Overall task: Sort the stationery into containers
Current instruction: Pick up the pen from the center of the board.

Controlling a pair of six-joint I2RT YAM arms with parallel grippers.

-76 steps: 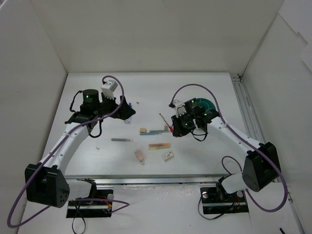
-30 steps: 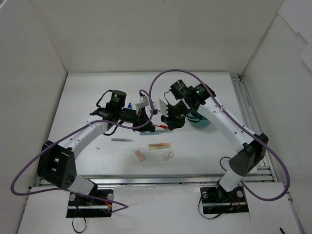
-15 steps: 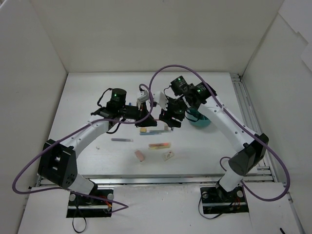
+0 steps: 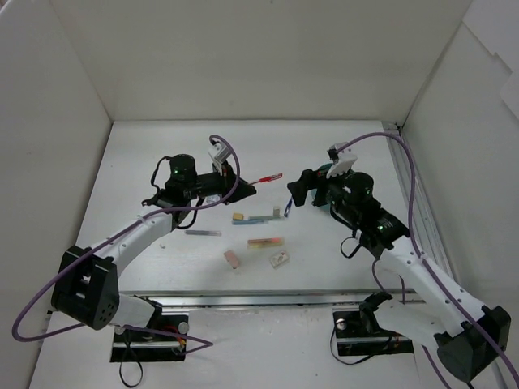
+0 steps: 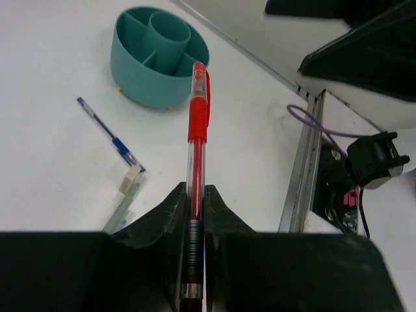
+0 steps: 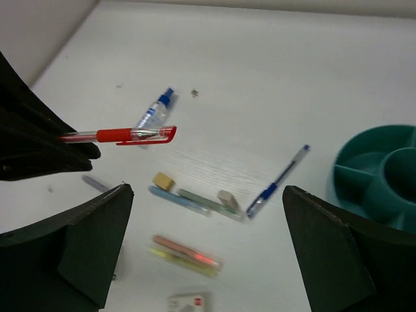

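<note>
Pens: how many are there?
3: red pen in the left gripper, blue pen near the teal bowl, grey pen by the left arm; pale sticks may be more.

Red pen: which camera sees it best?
The left wrist view: the red pen fills the middle, close up, pinched in the left gripper. The right wrist view shows the pen smaller, side-on. The top view shows a tiny red line.

So the left gripper (image 4: 242, 188) has the red pen (image 4: 266, 177) pinched by one end, the rest poking out to the right. Nearer the bases: tan cube (image 4: 238, 216), grey pen (image 4: 203, 232), yellow-pink stick (image 4: 265, 242), pink eraser (image 4: 233, 258), white eraser (image 4: 280, 259).
</note>
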